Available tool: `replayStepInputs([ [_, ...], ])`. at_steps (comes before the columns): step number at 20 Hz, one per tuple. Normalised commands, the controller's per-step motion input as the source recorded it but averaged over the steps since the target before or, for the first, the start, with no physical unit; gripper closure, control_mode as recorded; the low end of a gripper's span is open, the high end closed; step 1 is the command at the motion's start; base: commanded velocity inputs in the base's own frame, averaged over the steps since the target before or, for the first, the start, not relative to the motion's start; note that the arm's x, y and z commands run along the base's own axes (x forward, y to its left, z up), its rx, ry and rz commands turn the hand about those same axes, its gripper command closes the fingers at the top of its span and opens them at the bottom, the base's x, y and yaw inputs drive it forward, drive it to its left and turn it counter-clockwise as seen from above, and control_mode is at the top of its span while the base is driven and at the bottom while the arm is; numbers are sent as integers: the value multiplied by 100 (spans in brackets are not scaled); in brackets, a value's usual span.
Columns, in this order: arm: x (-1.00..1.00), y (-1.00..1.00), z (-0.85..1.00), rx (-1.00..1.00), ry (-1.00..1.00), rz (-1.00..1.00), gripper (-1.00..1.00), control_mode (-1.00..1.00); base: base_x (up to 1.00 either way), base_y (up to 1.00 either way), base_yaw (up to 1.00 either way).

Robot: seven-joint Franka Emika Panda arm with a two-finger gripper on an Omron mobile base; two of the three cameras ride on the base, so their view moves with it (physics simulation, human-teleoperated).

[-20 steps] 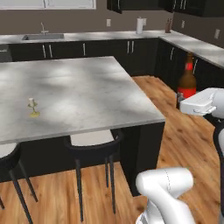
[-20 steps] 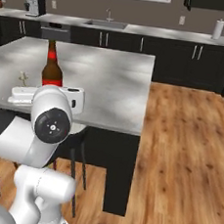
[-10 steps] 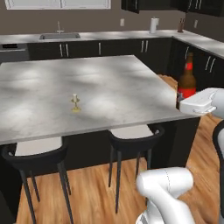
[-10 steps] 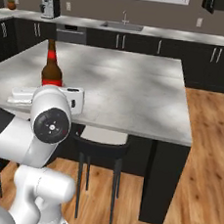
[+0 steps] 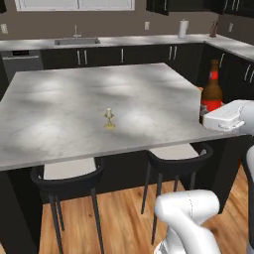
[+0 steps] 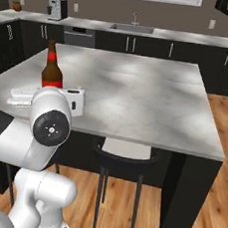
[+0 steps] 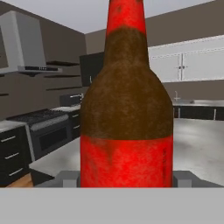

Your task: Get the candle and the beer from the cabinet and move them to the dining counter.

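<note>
Roughly half done, judging by how things lie: candle (image 5: 109, 119) already standing upright near the middle of the dining counter (image 5: 59, 106), centre of the left base view, well apart from every edge. Beer (image 5: 212, 91) not yet set down, upright at the right edge of that view, just off the counter's right corner; at left of centre in the right base view, rising above the white hand near the counter's near-left edge. Gripper (image 7: 127, 180) closed on the beer, grey finger pads (image 7: 65, 179) pressed to either side of the red label low in the hand view, bottle looming close and upright. Left to do, most likely: carry the bottle in over the marble, lower it and let go. Counter top white-grey veined marble on a dark base, broad and bare apart from the candle. Two black stools (image 5: 67, 181) tucked under the near edge. Beyond, at the top of both base views, dark lower cabinets, a sink with tap (image 5: 76, 39), a paper-towel roll (image 5: 183, 29) at upper right, a coffee machine (image 6: 57, 9) at upper left. Wood plank floor (image 6: 224, 118) along the right.
</note>
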Motion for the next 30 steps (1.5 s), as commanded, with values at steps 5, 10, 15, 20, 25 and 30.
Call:
replayStepInputs([
  [5, 0, 0, 0, 0, 0, 0, 100, 100, 53, 33, -1],
  [10, 0, 0, 0, 0, 0, 0, 100, 100, 49, 20, 0],
  [15, 0, 0, 0, 0, 0, 0, 100, 100, 48, 19, 0],
  [20, 0, 0, 0, 0, 0, 0, 100, 100, 36, 30, 0],
  [25, 0, 0, 0, 0, 0, 0, 100, 100, 39, 28, 0],
  [30, 0, 0, 0, 0, 0, 0, 100, 100, 47, 23, -3],
])
